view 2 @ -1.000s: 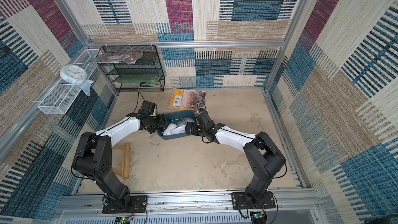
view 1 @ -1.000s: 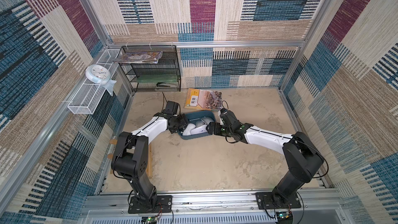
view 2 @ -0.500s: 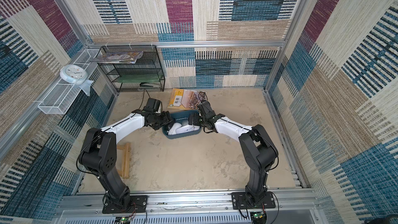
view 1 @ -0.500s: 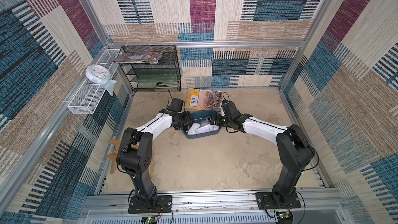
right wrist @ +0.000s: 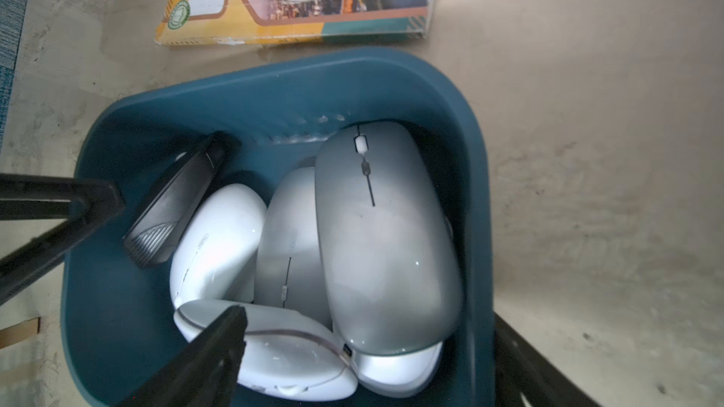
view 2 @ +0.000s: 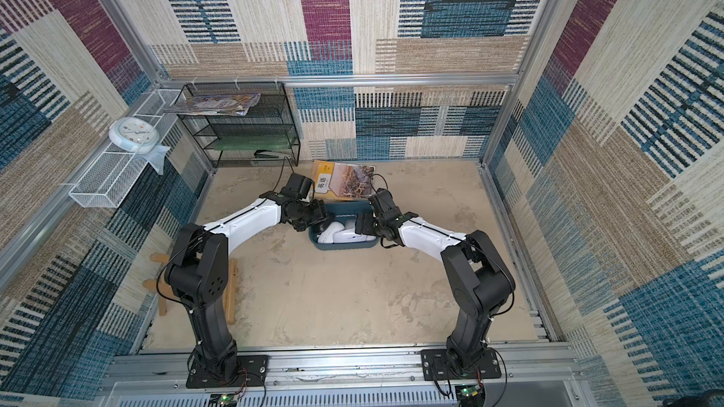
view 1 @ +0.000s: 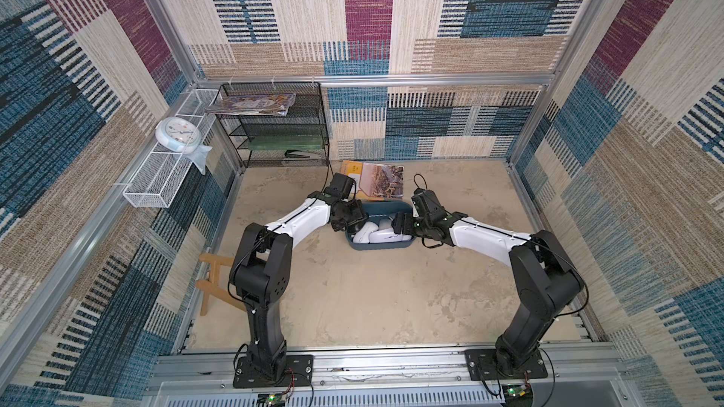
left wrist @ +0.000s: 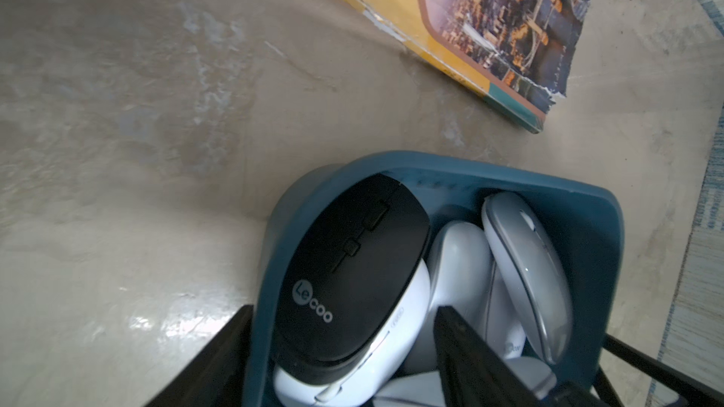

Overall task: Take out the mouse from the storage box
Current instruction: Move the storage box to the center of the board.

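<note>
A shallow, dark teal-blue plastic storage box (view 1: 380, 247) (view 2: 344, 245) with rounded corners sits at the centre of both top views on a beige, mottled tabletop (view 1: 372, 299). It lies just below a yellow-edged paperback book (view 1: 378, 180) (view 2: 348, 180) with a city photograph on its cover. Two white-and-black robot arms reach in from the lower left and lower right of the frame. The left gripper (view 1: 352, 225) is at the tub's left end and the right gripper (view 1: 401, 225) at its right end.

Several computer mice are packed inside the box. In the left wrist view a black mouse (left wrist: 352, 268) marked Lecoo, with a white mouse beside it, leans against the tub's wall at lower centre. To its right lie a pale mouse (left wrist: 458, 264) and a slim silver-grey mouse (left wrist: 525, 268). The left gripper's (left wrist: 344, 310) black fingers (left wrist: 211, 366) rise from the bottom edge, one outside the tub's wall and the other inside. The wall and the black mouse are between them. Its jaws are partly apart; whether they press on the mouse cannot be told.

In the right wrist view the silver-grey mouse (right wrist: 384, 236) lies at centre right beside the pale mouse (right wrist: 290, 221), and a crosswise white mouse (right wrist: 290, 358) lies at the bottom. The right gripper's (right wrist: 366, 319) jaws stand wide apart. One finger is inside the tub over the crosswise mouse, and the other is outside the tub's wall at lower right.
</note>
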